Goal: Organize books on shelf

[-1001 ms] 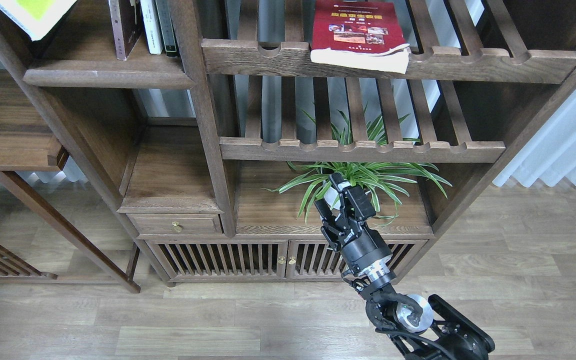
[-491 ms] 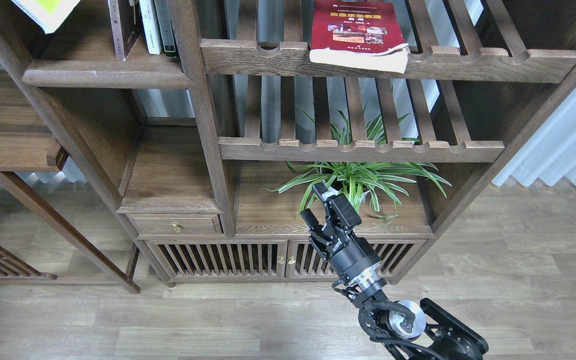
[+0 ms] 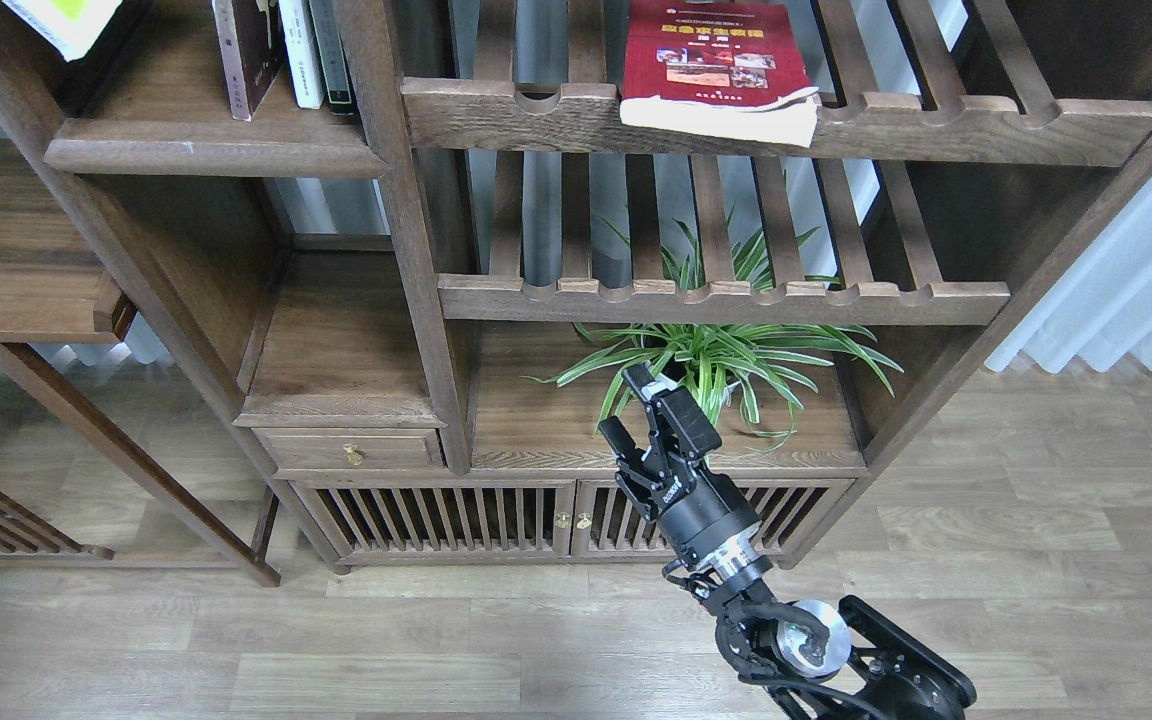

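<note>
Change: since half a second ago the right gripper (image 3: 626, 400) has barely shifted, a touch to the left; a full second ago it stood higher and further right, against the plant's pot. The yellow-green book (image 3: 61, 22) at the top left corner has slid further left and up, so less of it shows.
Right gripper: raised in front of the lower open bay of the bookcase (image 3: 416, 300), its two black fingers spread apart with a clear gap between them, nothing held.
Left gripper: not in view.
Red book (image 3: 711, 65): lies flat on the upper slatted rack (image 3: 936, 120), cover up, its thick page edge hanging a little over the notched front rail. It is well above the right gripper and slightly to its right, with the lower slatted rack (image 3: 736, 300) between the two.
Maroon book (image 3: 244, 55): stands upright on the shelf (image 3: 206, 150) at the upper left, beside a slim white volume (image 3: 302, 50) and a dark volume (image 3: 333, 50). All are well apart from the right gripper, up and to the left.
Yellow-green book, place: tilted at the frame's top left corner, above the left end of the shelf; what carries it is cut off by the frame's edge.
Plant (image 3: 726, 355): green striped leaves spread on the lower bay, just behind and right of the spread fingers; some leaf tips overlap them in the view.
Floor (image 3: 336, 650): pale wood planks under the bookcase.
</note>
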